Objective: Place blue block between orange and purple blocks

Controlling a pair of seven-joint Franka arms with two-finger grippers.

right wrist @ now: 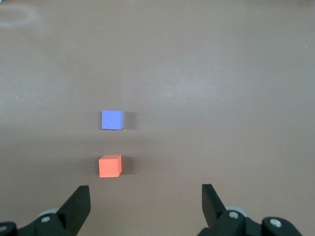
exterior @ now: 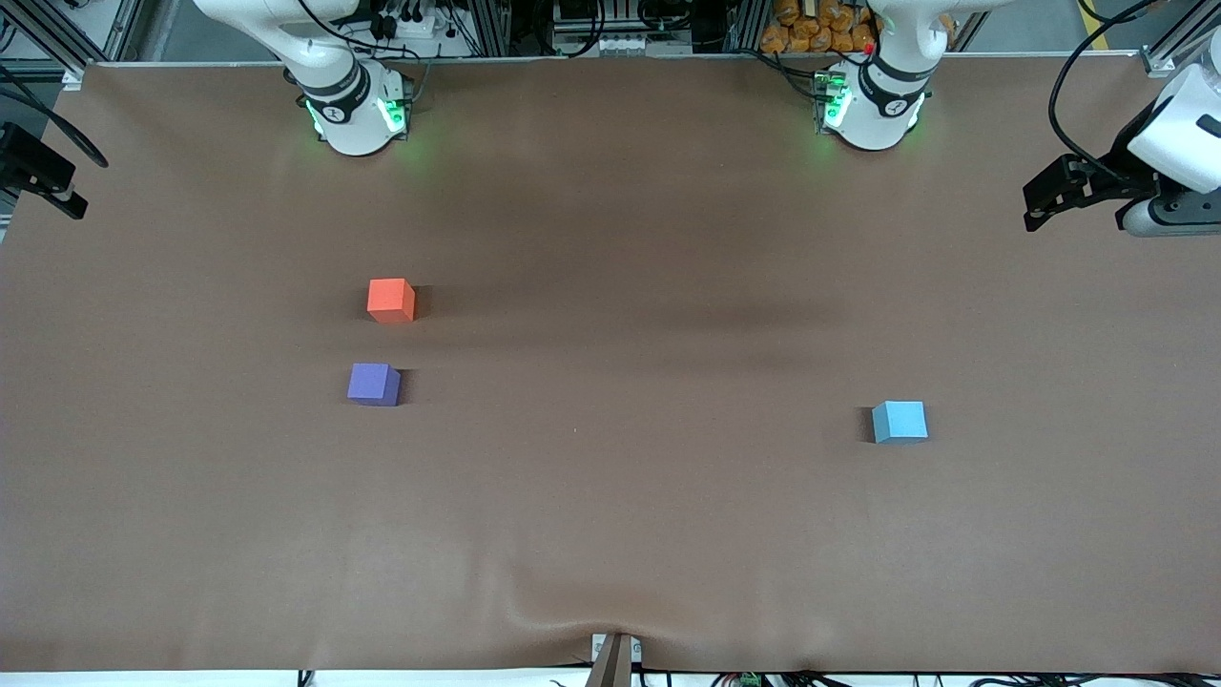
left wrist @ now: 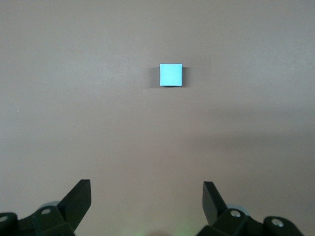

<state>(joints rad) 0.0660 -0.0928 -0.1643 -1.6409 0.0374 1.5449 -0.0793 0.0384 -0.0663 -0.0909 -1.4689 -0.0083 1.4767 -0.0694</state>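
The small matte sky-blue cube is sitting ahead of and below the left gripper, its fingers spread apart, while the right gripper, likewise spread, is waiting over the orange-red cube and violet cube

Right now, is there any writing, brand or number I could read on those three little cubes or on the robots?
None can be read.
Blue block: plain faces.
Orange block: plain faces.
Purple block: plain faces.
Small dark marks on the two arm bases: too small to read.
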